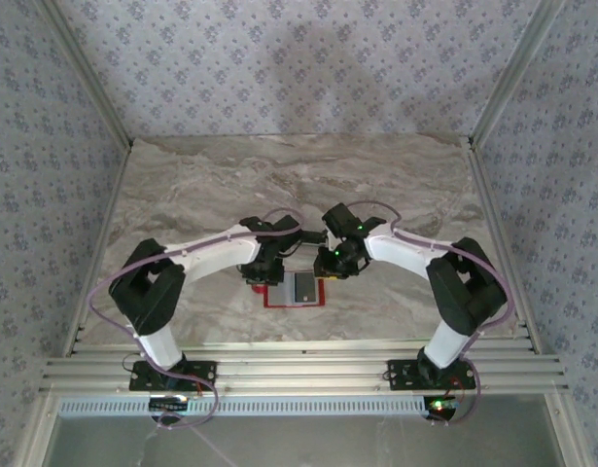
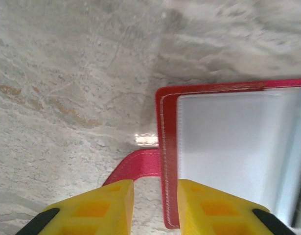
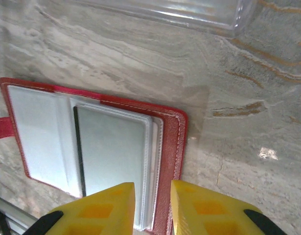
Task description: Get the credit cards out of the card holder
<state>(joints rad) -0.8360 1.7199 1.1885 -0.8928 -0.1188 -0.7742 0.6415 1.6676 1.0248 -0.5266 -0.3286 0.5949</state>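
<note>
Patterned blue-grey wallpaper [image 1: 279,58] closes in a marble-look grey table [image 1: 279,175]. On it, toward 6 o'clock from the table's middle in the top view, lies the small flat red rectangular card holder [image 1: 277,294], opened out with its grey-silver inner face up. Both arms reach inward to it, the left at its 10 o'clock corner and the right at its 2 o'clock corner.

From the left wrist, the left claw [image 2: 155,210] is released. Its yellow fingers [image 2: 111,208] stand apart at 6 o'clock, and the holder's stitched red border and a curved red strap [image 2: 135,166] show in the gap. Whether the fingers touch the holder cannot be told.

From the right wrist, the right claw [image 3: 152,210] is also released, its fingers parted over the holder's 5 o'clock edge, with the edges of the clear sleeves between them. A shiny silver-grey credit card [image 3: 111,152] sits inside the sleeve on that half, still in the holder. The other half shows a pale clear pocket [image 3: 37,127]. A clear plastic rim [image 3: 189,12] lies on the table at 12 o'clock.
</note>
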